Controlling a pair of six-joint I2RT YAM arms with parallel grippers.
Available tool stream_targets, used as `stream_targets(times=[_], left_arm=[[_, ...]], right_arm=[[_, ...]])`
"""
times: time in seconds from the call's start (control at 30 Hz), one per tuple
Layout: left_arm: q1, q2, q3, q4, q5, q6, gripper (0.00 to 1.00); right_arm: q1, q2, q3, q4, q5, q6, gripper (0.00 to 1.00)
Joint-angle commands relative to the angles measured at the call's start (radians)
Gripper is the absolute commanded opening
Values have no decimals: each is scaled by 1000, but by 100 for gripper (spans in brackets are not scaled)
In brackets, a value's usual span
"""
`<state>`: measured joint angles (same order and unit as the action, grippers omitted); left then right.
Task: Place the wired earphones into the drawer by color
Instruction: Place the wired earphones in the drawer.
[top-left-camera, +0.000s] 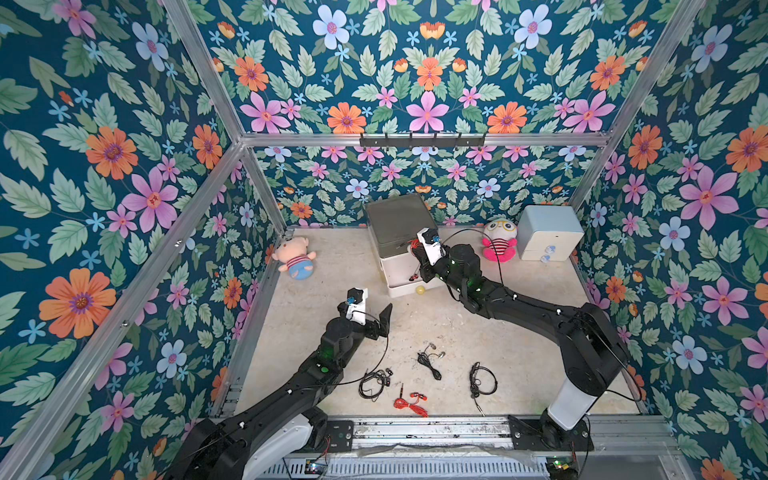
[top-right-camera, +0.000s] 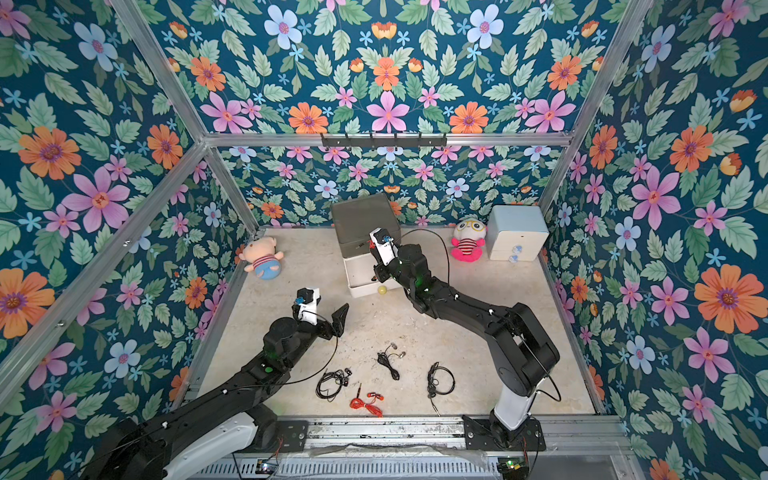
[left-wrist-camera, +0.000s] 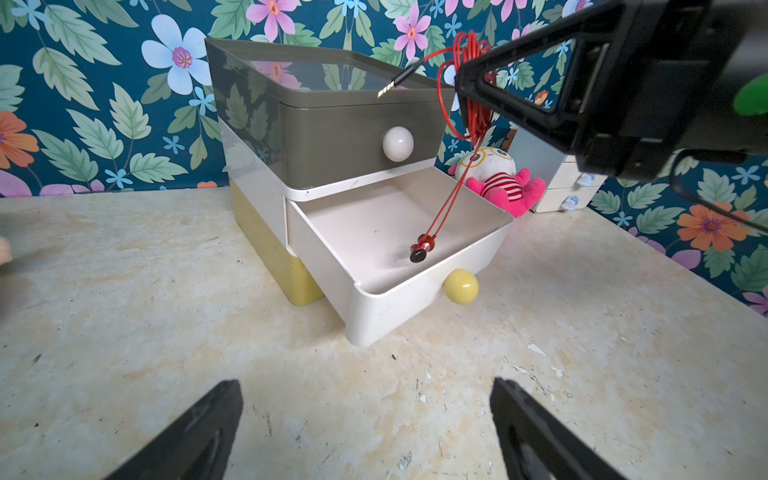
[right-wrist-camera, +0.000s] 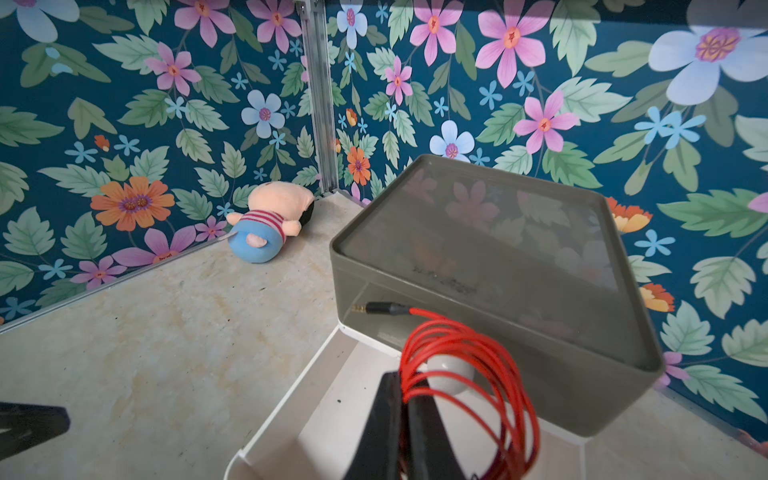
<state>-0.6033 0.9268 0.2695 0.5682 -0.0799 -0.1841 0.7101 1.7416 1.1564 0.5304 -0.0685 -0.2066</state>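
Red earphones (left-wrist-camera: 420, 248) dangle from the clamped right end effector (right-wrist-camera: 402, 395) over the open white drawer (left-wrist-camera: 390, 311): lower them well inside before releasing; left end effector (left-wrist-camera: 365, 390) open, idle.

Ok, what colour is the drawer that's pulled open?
The open drawer is white, clearest in the left wrist view.
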Motion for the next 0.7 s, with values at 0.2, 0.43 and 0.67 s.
stream_targets(times=[0.2,0.43,0.67], left_arm=[[0,6,0,16,-3,5,99],[0,8,0,18,-1,4,99],[0,12,3,17,-1,8,99]], right_arm=[[1,50,16,-80,-52,59,4],[1,75,40,-160,-84,119,4],[0,106,88,-212,-96,200,12]])
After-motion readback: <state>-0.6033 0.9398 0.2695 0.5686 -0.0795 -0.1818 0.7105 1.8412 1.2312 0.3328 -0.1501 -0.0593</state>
